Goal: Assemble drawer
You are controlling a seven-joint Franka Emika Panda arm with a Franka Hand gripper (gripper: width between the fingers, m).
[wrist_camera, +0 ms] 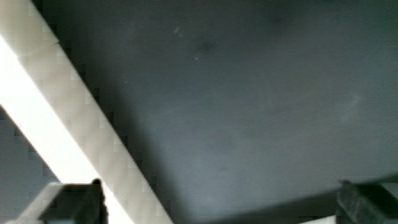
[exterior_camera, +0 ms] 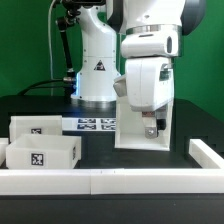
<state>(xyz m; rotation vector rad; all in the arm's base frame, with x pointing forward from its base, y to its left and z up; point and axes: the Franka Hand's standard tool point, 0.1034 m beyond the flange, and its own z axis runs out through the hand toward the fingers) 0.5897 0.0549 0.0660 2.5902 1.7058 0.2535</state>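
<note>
Currently gripper is held open, nothing betw. fingers, before housing. Rear tray & front tray are set at 9 o'clock of it, border rail at 6.

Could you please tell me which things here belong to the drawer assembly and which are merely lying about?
Part of the job: tall housing, nearer tray, farther tray, gripper.
Merely there: marker board, border rail, table.
</note>
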